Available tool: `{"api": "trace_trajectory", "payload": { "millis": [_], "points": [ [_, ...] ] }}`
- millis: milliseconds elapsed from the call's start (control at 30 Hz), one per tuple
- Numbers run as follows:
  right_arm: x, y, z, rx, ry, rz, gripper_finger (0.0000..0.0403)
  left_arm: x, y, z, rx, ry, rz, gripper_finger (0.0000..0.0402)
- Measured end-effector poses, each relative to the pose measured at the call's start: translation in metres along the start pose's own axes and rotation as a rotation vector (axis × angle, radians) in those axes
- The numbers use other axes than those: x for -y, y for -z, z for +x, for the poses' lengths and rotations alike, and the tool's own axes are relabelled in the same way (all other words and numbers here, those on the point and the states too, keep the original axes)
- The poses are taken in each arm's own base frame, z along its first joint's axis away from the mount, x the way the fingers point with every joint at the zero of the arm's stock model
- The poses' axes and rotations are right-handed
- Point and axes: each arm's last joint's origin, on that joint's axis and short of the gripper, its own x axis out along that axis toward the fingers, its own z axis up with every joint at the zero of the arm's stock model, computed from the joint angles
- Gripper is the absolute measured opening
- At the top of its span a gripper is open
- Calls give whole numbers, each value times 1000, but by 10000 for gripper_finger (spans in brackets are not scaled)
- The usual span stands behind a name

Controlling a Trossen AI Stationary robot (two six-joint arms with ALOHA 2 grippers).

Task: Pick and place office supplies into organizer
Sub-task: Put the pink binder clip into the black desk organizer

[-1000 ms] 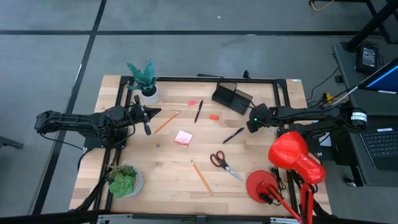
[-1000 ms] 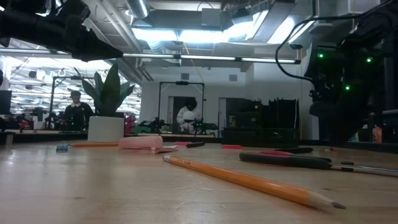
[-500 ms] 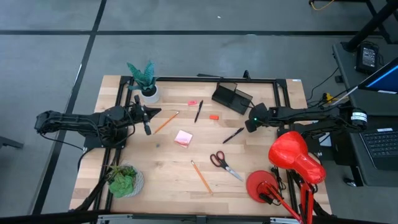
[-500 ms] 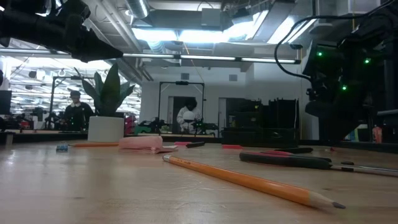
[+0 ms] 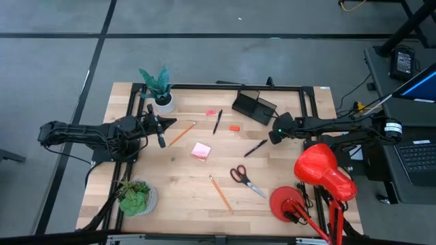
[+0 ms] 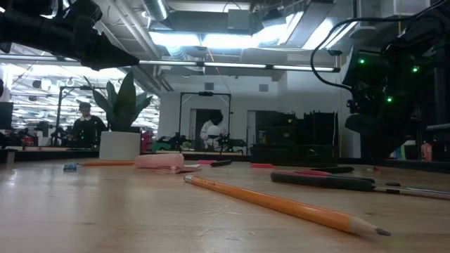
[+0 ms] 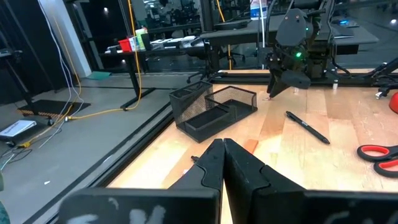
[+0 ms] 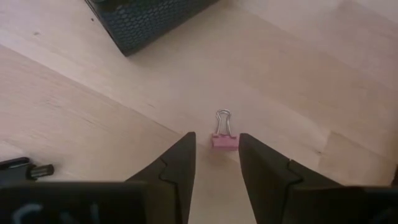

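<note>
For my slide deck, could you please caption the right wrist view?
Open right gripper poised over a pink binder clip near the mesh organizer.

Bare wooden tabletop [image 8: 298,81] separates the black mesh organizer [image 8: 146,18] from the small pink binder clip [image 8: 224,140].

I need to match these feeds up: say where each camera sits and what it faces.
High: overhead, facing down; both arms, table.
Low: tabletop height, facing the room; pencil nearest.
Left wrist: behind the shut left gripper, facing the organizer.
Right wrist: above the open right gripper, facing a pink clip.
Both wrist views show the organizer.
</note>
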Motion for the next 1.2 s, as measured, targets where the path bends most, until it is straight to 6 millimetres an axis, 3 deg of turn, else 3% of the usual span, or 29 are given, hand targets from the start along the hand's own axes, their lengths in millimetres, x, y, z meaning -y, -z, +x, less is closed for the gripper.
{"api": "trace_trajectory", "payload": {
  "millis": [667,1200],
  "points": [
    [5,15,15,24,-10,35,125,0,0,0,0,0,0,4],
    [4,13,16,70,-8,46,125,0,0,0,0,-1,0,4]
  ]
}}
